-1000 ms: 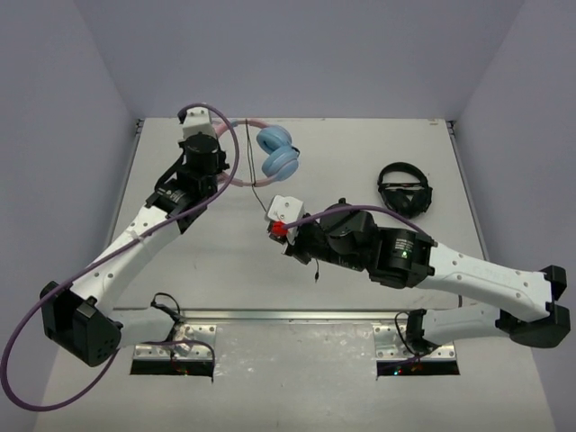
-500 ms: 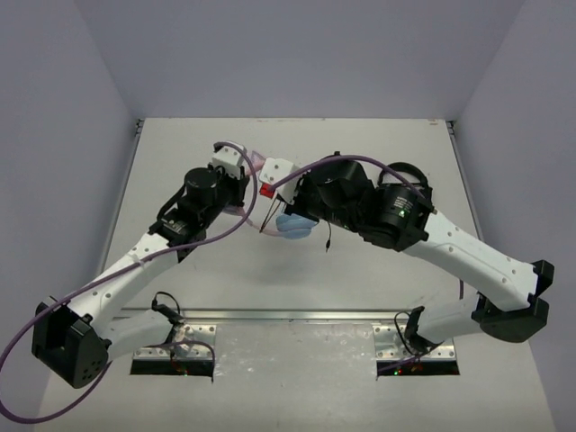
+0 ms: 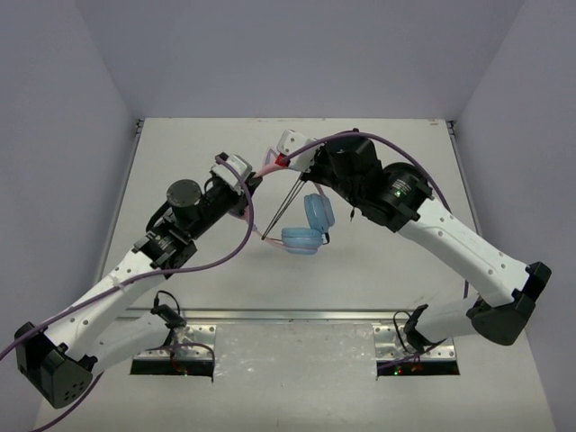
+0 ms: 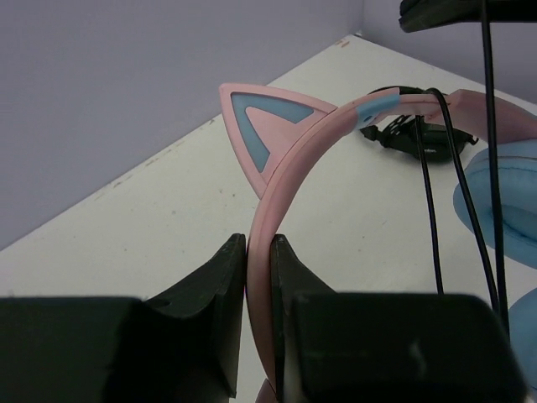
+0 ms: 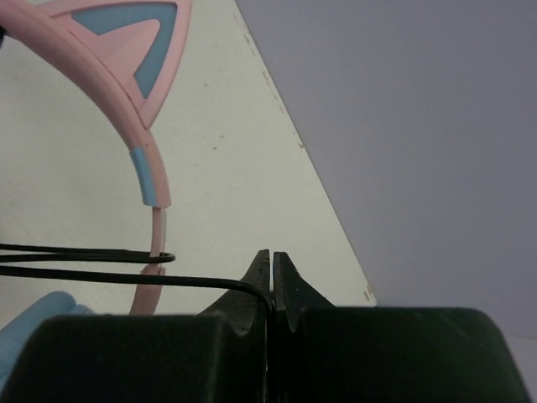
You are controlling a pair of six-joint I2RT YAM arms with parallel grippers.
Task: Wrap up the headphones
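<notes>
The headphones (image 3: 306, 229) hang above the middle of the table, light-blue ear cups low, pink headband (image 3: 268, 163) up. My left gripper (image 3: 249, 181) is shut on the headband (image 4: 289, 159), just below one cat ear (image 4: 254, 126). My right gripper (image 3: 304, 176) is shut on the thin black cable (image 5: 126, 279), which loops around the headband's stem (image 5: 158, 227) in the right wrist view. The cable (image 3: 281, 205) runs taut from the right gripper down to the left of the cups. The same cat ear (image 5: 126, 34) shows in the right wrist view.
All-black headphones (image 4: 411, 134) lie on the table at the far right, seen in the left wrist view; in the top view my right arm (image 3: 396, 193) covers them. Grey walls close the table on three sides.
The left arm carried the headphones from the far left toward the table's middle. The right gripper swung from near the front up to the far side, drawing the cable around the headband.
</notes>
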